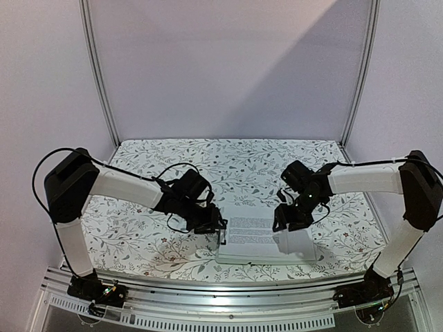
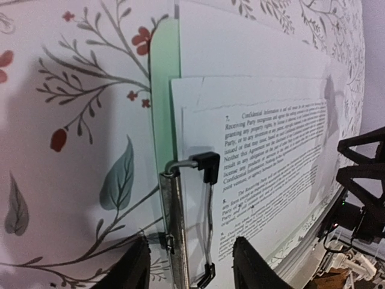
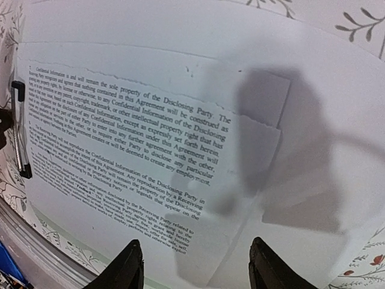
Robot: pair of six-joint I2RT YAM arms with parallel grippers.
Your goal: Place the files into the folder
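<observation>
Tabletop (image 1: 173, 166), covered in a leaf-and-flower print, is occupied at its near middle by the folder (image 2: 163, 90). The folder is laid flat between the two arms, and only a pale green strip of it is exposed along one side. The files (image 2: 264, 138) are stacked on top of it and cover most of the board. They are staggered rather than squared, so several edges are stepped back from one another, and a sheet with printed text lies uppermost. The clip (image 2: 207, 165) is seated at the folder's short edge, with its wire handle folded down over the margin of the sheets. Whether the sheet edges are actually caught beneath it cannot be told.

The left claw (image 2: 189, 268) is held spread, one finger on either side of the clip bar, with a gap on both sides. The right claw (image 3: 195, 268) is likewise spread, poised over the far half of the paper with nothing between its fingers.

The step in hand is judged to be seating the sheets under the clip. The clip should be pressed squarely so that the board is not skidded. The paper should be nudged toward it with low, flat contact, since thin sheets are easily buckled. The stepped edges should be evened first.
</observation>
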